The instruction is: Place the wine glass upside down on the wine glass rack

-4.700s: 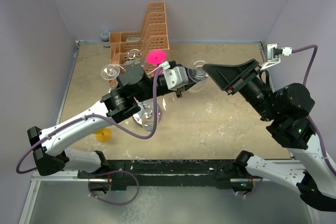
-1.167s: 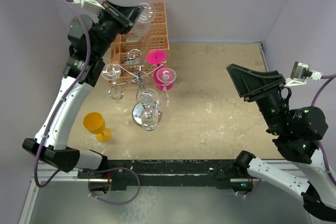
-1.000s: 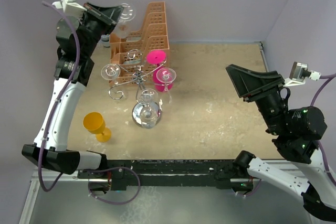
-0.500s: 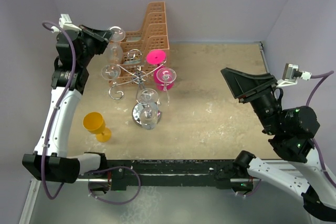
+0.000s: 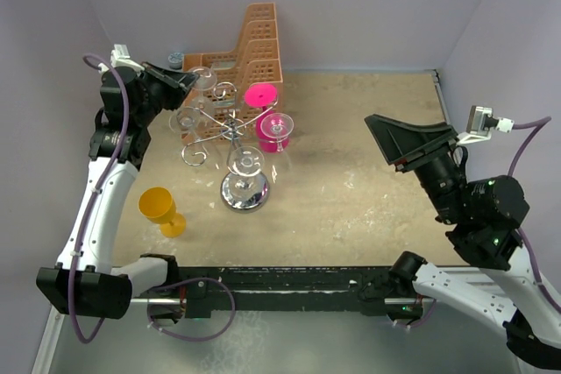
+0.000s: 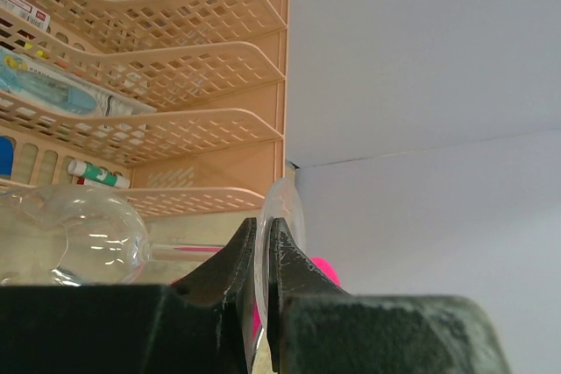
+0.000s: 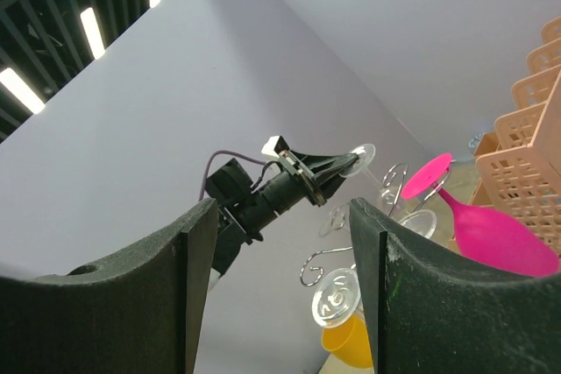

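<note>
My left gripper [image 5: 194,82] is shut on the round foot of a clear wine glass [image 5: 206,81], holding it at the back left of the wine glass rack [image 5: 230,129], level with its top scroll arms. In the left wrist view my jaws [image 6: 261,227] pinch the foot disc [image 6: 286,215], with the stem running left to the bowl [image 6: 74,236]. The silver rack carries a pink glass [image 5: 273,130] and three clear glasses [image 5: 186,118]. My right gripper [image 5: 384,139] is open and empty, raised at the right, and looks toward the rack [image 7: 321,264].
An orange perforated stepped basket [image 5: 250,45] stands against the back wall just behind the rack. A yellow cup [image 5: 160,209] stands front left of the rack's chrome base [image 5: 244,193]. A small jar [image 5: 175,59] sits at the back left corner.
My left arm has brought the clear glass down from high near the back wall to the rack's back left arms. My right arm has shifted slightly left.
</note>
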`<control>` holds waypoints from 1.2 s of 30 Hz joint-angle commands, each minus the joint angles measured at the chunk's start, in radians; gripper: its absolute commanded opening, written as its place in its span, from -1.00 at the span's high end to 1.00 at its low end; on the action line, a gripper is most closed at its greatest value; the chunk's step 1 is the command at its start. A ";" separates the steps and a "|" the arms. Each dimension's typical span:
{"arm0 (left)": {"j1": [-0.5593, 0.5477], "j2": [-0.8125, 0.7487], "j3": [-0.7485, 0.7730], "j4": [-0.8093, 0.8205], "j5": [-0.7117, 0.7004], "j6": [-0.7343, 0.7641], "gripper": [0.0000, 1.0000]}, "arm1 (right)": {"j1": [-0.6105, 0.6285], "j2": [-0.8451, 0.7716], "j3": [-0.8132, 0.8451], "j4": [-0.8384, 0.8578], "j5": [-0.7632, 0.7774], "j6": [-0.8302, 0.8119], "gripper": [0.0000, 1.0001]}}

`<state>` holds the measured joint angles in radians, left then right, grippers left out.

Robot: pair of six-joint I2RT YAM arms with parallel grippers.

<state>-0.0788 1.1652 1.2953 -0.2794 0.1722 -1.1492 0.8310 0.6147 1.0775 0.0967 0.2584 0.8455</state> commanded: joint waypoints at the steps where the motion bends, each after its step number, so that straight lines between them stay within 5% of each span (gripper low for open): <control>1: 0.007 -0.034 0.008 0.029 0.058 0.033 1.00 | 0.003 0.001 -0.010 0.024 -0.012 0.012 -0.26; 19: 0.007 -0.051 -0.032 0.050 0.194 0.041 1.00 | 0.002 -0.003 -0.064 0.021 -0.020 0.047 -0.25; 36: 0.006 -0.028 -0.090 0.298 0.317 -0.180 1.00 | 0.002 0.001 -0.078 0.016 0.004 0.051 -0.24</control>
<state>-0.0788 1.1389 1.1973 -0.1585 0.4389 -1.2373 0.8310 0.6151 0.9943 0.0803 0.2451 0.8906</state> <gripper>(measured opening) 0.028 0.626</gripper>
